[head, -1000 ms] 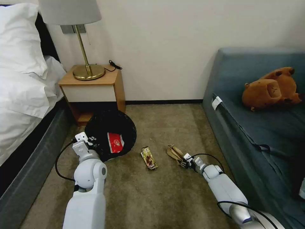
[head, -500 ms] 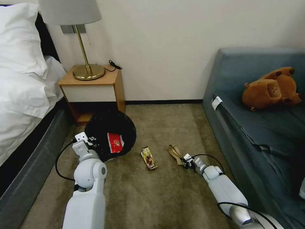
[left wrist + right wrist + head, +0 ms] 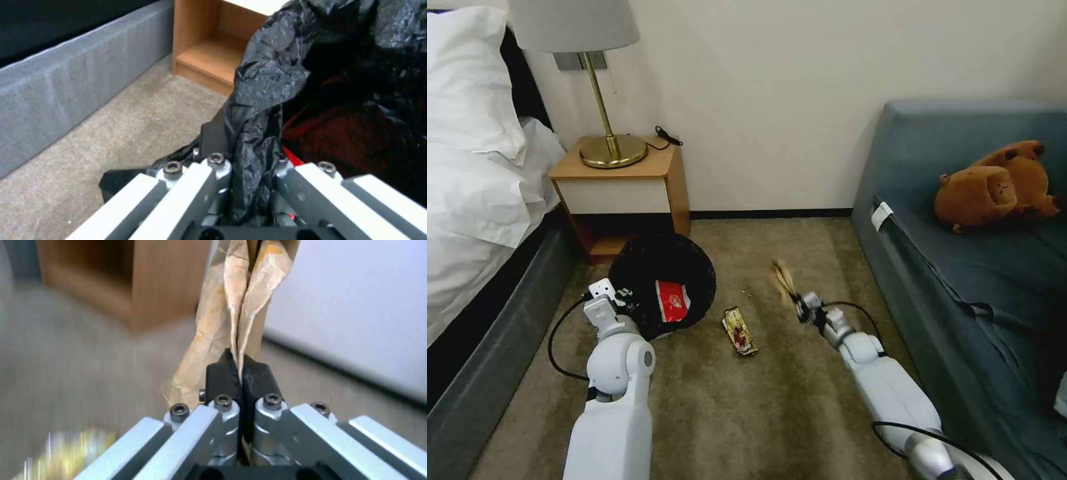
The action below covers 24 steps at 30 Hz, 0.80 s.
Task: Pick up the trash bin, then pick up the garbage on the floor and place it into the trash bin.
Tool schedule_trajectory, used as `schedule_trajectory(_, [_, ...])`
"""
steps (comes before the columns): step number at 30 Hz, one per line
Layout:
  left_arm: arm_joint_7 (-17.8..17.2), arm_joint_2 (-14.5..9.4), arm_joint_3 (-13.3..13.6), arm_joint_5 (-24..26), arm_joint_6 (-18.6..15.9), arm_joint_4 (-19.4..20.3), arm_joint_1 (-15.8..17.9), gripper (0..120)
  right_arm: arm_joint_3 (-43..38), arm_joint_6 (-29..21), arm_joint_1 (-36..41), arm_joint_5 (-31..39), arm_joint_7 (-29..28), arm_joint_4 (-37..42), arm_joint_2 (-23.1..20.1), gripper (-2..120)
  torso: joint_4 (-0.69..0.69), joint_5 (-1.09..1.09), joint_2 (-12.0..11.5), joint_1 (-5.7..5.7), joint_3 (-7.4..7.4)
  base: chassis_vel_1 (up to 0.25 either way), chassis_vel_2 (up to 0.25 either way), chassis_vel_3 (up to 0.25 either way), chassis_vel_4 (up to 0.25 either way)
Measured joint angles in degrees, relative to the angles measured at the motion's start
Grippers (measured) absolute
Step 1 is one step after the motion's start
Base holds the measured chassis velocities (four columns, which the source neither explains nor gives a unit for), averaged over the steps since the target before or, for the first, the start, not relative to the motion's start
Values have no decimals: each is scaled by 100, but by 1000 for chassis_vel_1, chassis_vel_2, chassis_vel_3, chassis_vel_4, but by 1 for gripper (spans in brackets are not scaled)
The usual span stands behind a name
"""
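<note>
A: Where's the tan paper point(image 3: 781, 277)?

B: Off the carpet point(image 3: 774, 400), pinched between the closed fingers of the right gripper point(image 3: 800, 306). In the right wrist view the crumpled paper point(image 3: 231, 316) stands up out of the black fingertips point(image 3: 222, 373).

A: And the bin?

B: The trash bin point(image 3: 662, 285) is tilted near the nightstand point(image 3: 620, 183), with its black bag point(image 3: 262, 100) clamped in the left gripper point(image 3: 620, 301) at the rim. A red-white packet point(image 3: 670, 301) lies inside it.

A: Anything left on the floor?

B: A yellow-brown snack wrapper point(image 3: 740, 331) lies flat between the bin and the right arm.

A: Around them?

B: The bed point(image 3: 474, 200) on the left, and a blue sofa point(image 3: 974, 267) on the right with a brown plush toy point(image 3: 994, 183) on it.
</note>
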<state>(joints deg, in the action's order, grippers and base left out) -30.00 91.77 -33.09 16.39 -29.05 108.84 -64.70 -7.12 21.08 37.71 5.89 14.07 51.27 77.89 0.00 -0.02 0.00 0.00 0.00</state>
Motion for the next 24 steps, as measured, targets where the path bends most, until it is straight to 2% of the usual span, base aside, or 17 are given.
schedule_trajectory(1, [0, 0, 0, 0, 0, 0, 0, 2, 0, 0, 0, 0, 0, 0, 0, 0, 0, 0, 0, 0, 0, 0, 0, 0, 0])
schedule_trajectory(3, [2, 2, -5, -11, 8, -21, 0, 2, 459, 93, -3, 362, -372, 556, 69, 0, 1, 1, 0, 0, 0, 0, 0, 0, 0])
schedule_trajectory(7, [2, -3, -12, -11, 11, -37, 5, 2, 741, 118, -6, 515, -576, 910, 108, 0, 2, 1, 0, 0, 0, 0, 0, 0, 0])
schedule_trajectory(9, [4, -1, -20, -11, 30, -60, 15, 2, 1308, 53, -19, 745, -935, 1614, 139, 0, 1, 1, 0, 0, 0, 0, 0, 0, 0])
schedule_trajectory(14, [5, 15, -9, -14, 41, -69, 14, 2, 1916, -110, -87, 815, -1158, 2123, 150, 0, 1, 1, 0, 0, 0, 0, 0, 0, 0])
schedule_trajectory(24, [6, 35, 36, -23, 50, -56, -16, 2, 2838, -192, -246, 601, -1408, 1768, 310, 0, 0, 2, 0, 0, 0, 0, 0, 0, 0])
